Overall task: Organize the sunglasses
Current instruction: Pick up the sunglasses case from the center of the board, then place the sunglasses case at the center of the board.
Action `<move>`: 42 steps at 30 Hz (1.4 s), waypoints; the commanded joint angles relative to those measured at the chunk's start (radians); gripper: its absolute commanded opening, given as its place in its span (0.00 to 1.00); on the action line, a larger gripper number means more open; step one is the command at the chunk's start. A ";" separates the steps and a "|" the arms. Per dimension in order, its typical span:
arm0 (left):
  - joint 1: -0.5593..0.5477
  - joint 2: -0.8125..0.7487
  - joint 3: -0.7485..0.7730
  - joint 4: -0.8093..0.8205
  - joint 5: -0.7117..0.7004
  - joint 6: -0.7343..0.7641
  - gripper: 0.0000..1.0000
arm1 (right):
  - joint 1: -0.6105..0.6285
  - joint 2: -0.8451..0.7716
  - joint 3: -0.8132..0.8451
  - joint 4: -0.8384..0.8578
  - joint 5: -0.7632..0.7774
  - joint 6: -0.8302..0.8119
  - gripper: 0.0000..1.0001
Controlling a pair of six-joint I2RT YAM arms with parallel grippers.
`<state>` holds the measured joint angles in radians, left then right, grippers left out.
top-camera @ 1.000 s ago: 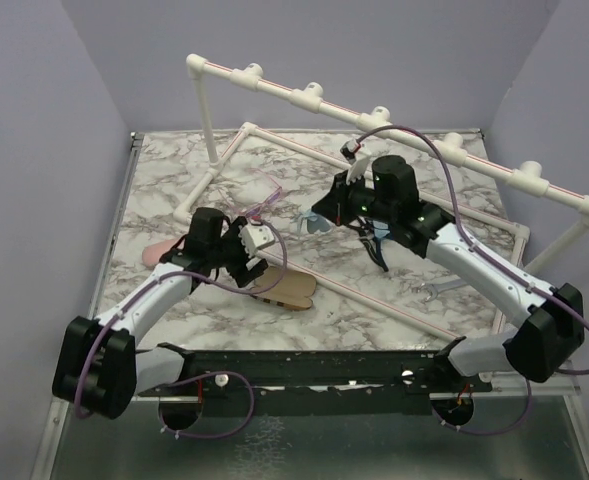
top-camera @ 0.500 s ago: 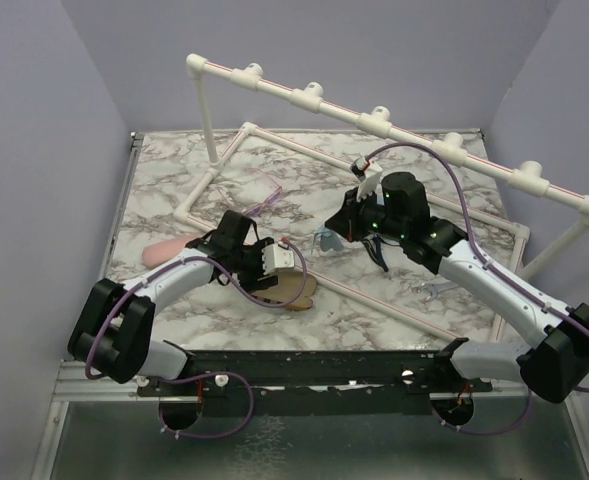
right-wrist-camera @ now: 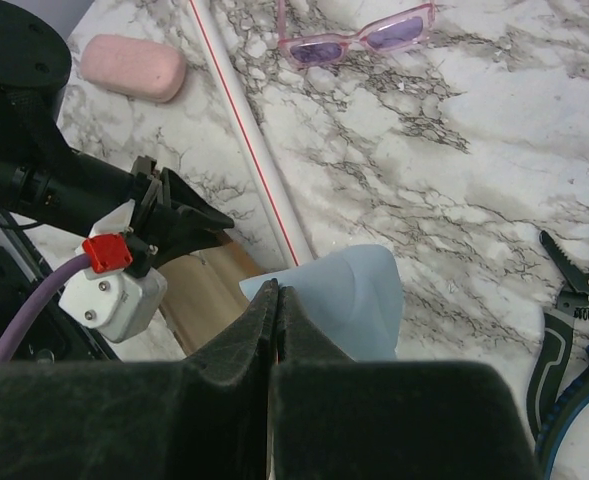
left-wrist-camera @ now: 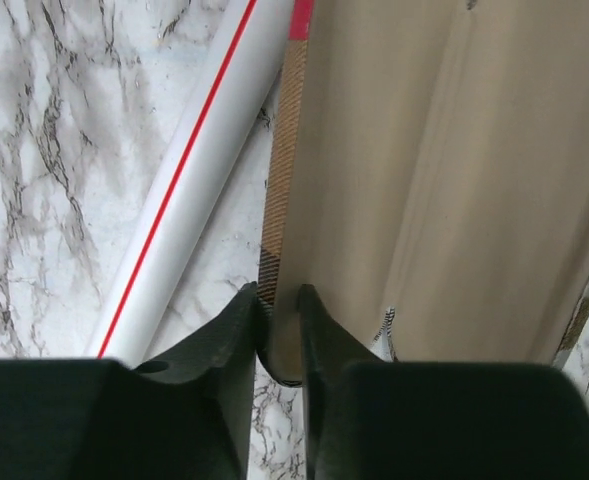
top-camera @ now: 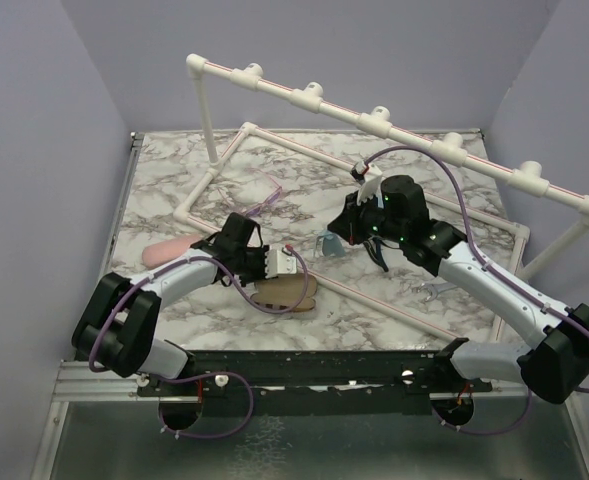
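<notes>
The pink-framed sunglasses (top-camera: 265, 196) (right-wrist-camera: 357, 37) lie flat on the marble, a little beyond the left gripper. My right gripper (top-camera: 331, 235) (right-wrist-camera: 277, 289) is shut on a pale blue cloth (top-camera: 326, 245) (right-wrist-camera: 347, 305), held well above the table near the red-striped pipe; only a pale blue surface of it shows past the fingers. My left gripper (top-camera: 294, 268) (left-wrist-camera: 279, 303) is shut on the edge of the open brown plaid case (top-camera: 286, 292) (left-wrist-camera: 444, 180) (right-wrist-camera: 210, 290), whose beige inside faces up. The left gripper's fingers (right-wrist-camera: 188, 214) point toward the pipe.
A pink case (top-camera: 168, 249) (right-wrist-camera: 134, 67) lies at the left. Black-and-blue pliers (top-camera: 378, 250) (right-wrist-camera: 570, 340) and a small wrench (top-camera: 437, 290) lie to the right. A white PVC pipe frame (top-camera: 314, 97) (left-wrist-camera: 199, 170) (right-wrist-camera: 259, 160) stands over the table and crosses it beside the brown case.
My left gripper has slid right onto the brown case and closed on its edge. My right gripper has carried the pale blue cloth nearer, toward the case.
</notes>
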<state>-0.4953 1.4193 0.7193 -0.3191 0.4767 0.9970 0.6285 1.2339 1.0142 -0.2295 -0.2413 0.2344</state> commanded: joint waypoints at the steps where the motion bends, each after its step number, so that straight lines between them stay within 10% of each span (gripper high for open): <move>1: -0.011 -0.023 -0.019 0.005 -0.014 0.021 0.13 | 0.000 -0.016 -0.003 -0.015 0.028 -0.018 0.01; 4: -0.011 -0.046 0.003 0.005 -0.029 -0.013 0.00 | -0.001 -0.020 -0.001 -0.022 0.032 -0.021 0.00; 42: -0.028 0.352 0.324 0.316 -0.144 0.170 0.01 | -0.001 -0.041 -0.083 -0.046 0.097 -0.127 0.00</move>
<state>-0.5152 1.7493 1.0412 -0.0193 0.3462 1.1179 0.6285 1.1786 0.9443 -0.3069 -0.0864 0.1291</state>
